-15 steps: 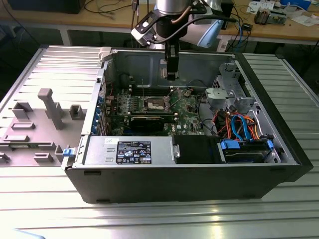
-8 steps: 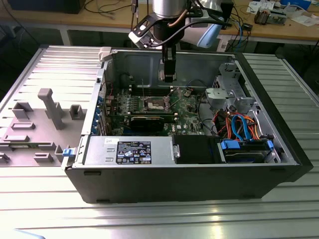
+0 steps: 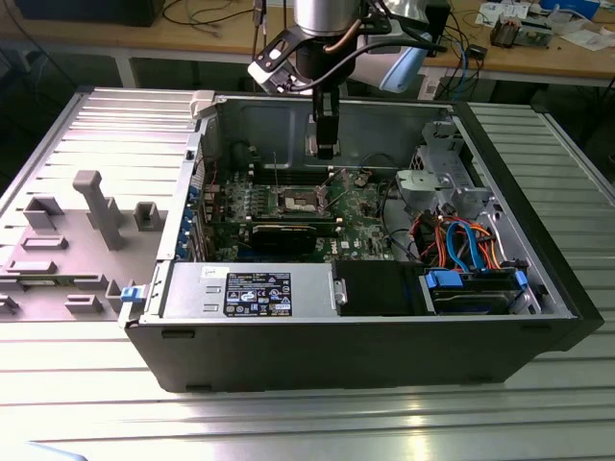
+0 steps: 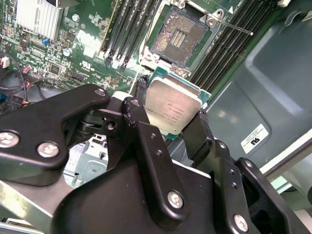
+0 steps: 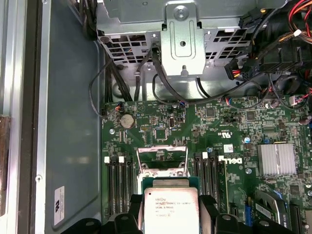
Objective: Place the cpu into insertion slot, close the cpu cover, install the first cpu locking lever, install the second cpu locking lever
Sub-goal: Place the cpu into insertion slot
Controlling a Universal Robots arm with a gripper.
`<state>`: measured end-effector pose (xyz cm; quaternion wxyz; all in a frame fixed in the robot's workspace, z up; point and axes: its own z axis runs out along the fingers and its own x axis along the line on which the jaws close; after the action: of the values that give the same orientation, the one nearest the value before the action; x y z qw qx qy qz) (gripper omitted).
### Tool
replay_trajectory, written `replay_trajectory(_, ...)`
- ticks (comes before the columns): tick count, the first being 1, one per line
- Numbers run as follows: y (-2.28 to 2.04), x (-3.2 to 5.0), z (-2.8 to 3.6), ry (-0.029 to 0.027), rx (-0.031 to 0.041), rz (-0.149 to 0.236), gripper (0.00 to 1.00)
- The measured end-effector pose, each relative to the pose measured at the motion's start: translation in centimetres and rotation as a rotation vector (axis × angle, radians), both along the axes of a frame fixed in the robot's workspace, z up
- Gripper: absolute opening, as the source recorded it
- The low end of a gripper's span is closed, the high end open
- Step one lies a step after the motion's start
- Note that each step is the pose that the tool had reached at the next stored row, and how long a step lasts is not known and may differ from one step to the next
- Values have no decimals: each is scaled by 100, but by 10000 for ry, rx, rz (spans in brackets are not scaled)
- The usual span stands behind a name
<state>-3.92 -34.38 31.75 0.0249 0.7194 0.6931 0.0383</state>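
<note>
Black fingers (image 4: 141, 105) crowd the foreground in the second wrist view. The gripper (image 4: 168, 117) is closed onto the cpu (image 4: 173, 109), one finger pressing each of two opposite edges. The chip's silvery top faces the camera and its other two edges are free. In the first wrist view the gripper (image 5: 169, 217) holds the cpu (image 5: 170, 209) the same way.

Just past the chip's free edge lies the insertion slot (image 4: 178, 36), its dark middle bare and uncovered. A thin locking lever (image 4: 229, 27) slants out from one corner of it. Long black memory slots (image 4: 126, 29) run close along both sides of the socket, which leaves only a narrow lane of green motherboard (image 4: 92, 44) around its rim.

In the first wrist view the cpu cover (image 5: 162, 148), a dull metal frame with a window, shows just beyond the chip. I cannot tell how far it is tipped up. A grey drive cage (image 5: 183, 34) with dark cables stands farther off.

In the exterior view the gripper (image 3: 325, 149) hangs inside the open computer case (image 3: 384, 327), above the insertion slot (image 3: 293, 200) and apart from the board. It has free room on every side up to the case walls. The case lies on a ribbed metal table (image 3: 288, 423).
</note>
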Motion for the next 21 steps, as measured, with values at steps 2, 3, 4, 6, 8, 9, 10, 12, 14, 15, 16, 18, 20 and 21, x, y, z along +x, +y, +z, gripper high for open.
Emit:
replay_trajectory(2,0,0,-3,0,-1,0,54)
replay_trajectory(3,0,0,-5,0,0,0,54)
replay_trajectory(4,0,0,-6,0,0,0,54)
replay_trajectory(6,0,0,-9,0,0,0,54)
replay_trajectory(8,0,0,-13,0,0,0,54)
replay_trajectory(9,0,0,-30,-1,0,0,54)
replay_trajectory(10,0,0,-42,-1,1,0,54)
replay_trajectory(12,0,0,-44,0,0,0,54)
replay_trajectory(14,0,0,-49,-1,1,0,54)
replay_trajectory(15,0,0,-51,-1,1,0,54)
replay_trajectory(16,0,0,-55,-1,1,0,54)
replay_trajectory(18,0,0,-59,0,-1,0,54)
replay_trajectory(20,0,0,-63,0,0,0,54)
replay_trajectory(21,0,0,-63,0,0,0,54)
